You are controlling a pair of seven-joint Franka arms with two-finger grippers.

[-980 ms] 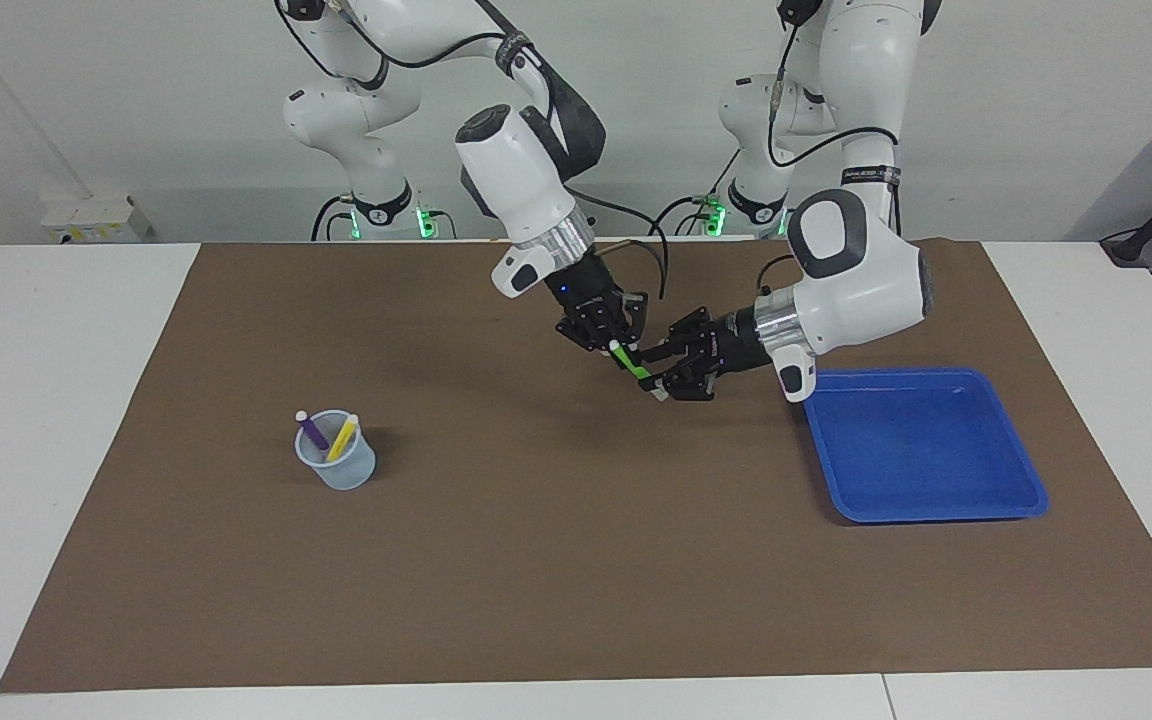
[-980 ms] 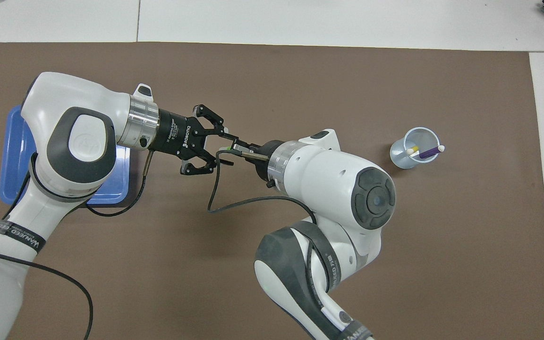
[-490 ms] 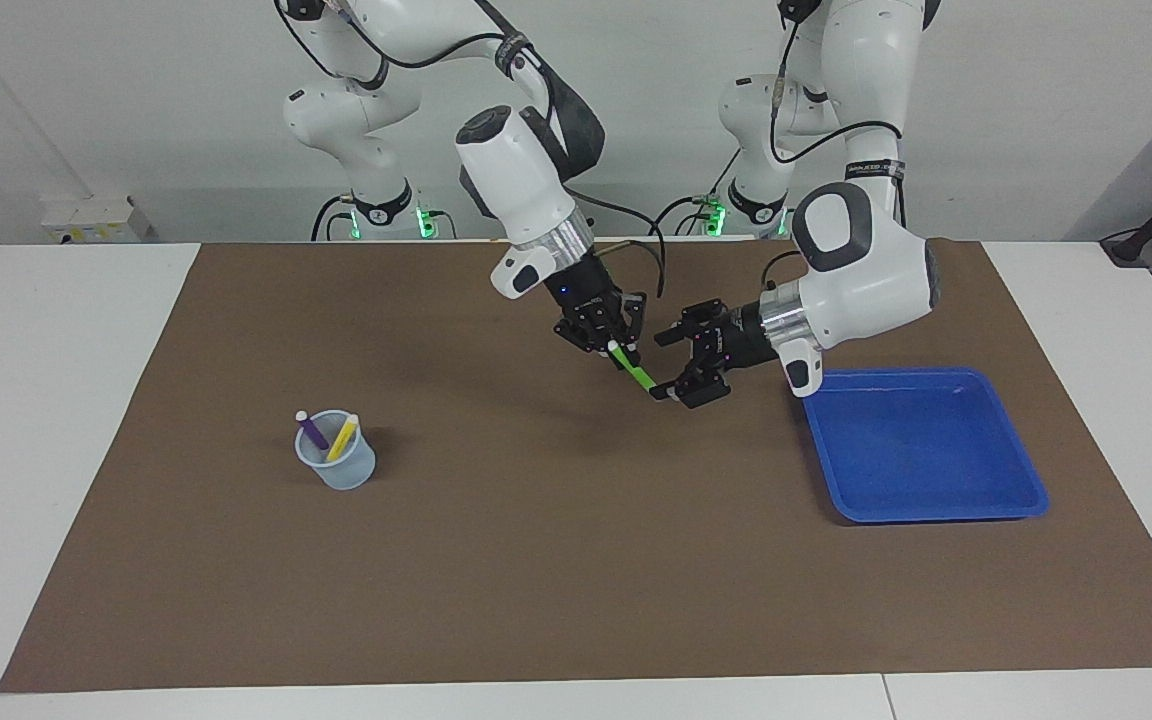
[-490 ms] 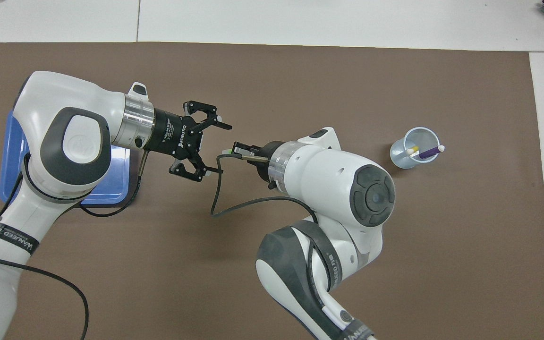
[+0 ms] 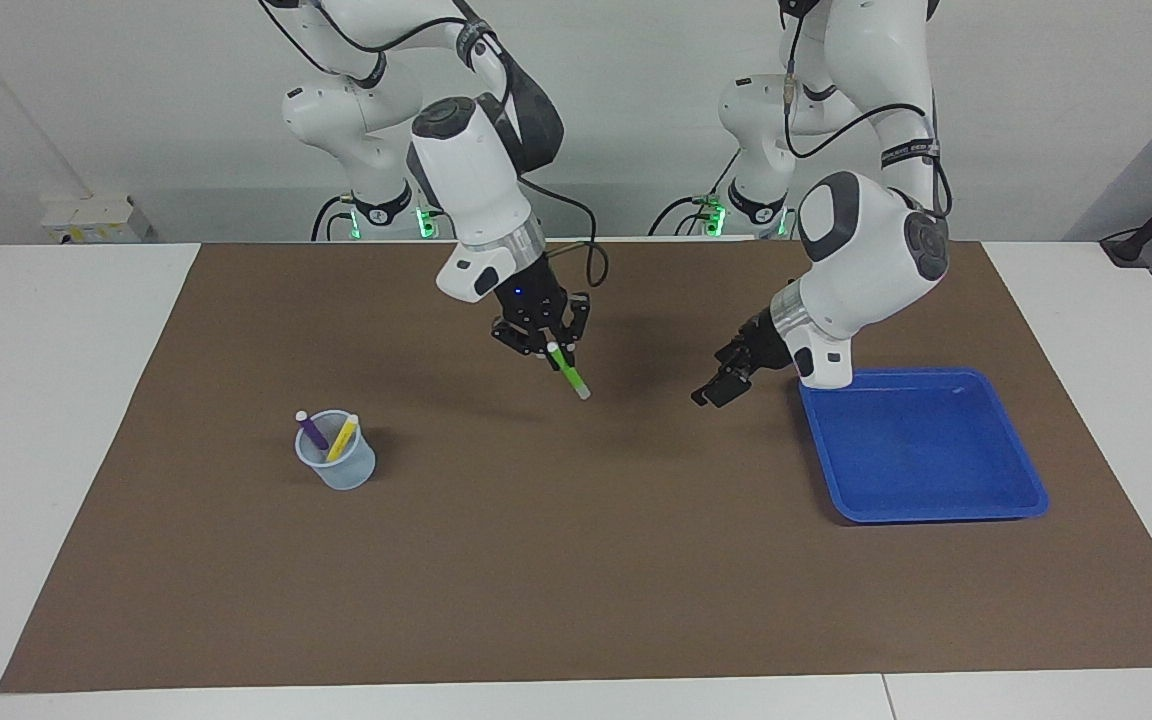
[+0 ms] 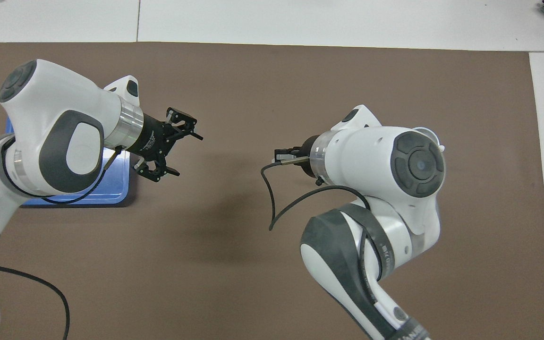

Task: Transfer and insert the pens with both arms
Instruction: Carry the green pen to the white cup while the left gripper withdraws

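The right gripper (image 5: 548,345) is pinching the green pen (image 5: 567,371) near one end, so it risks tilting and missing the cup (image 5: 336,463); the left gripper (image 5: 723,381) is hanging spread beside the tray (image 5: 936,510)

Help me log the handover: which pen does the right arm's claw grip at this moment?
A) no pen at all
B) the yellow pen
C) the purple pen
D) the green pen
D: the right claw is shut on the green pen up over the brown mat, while the yellow pen and purple pen stand in the cup.
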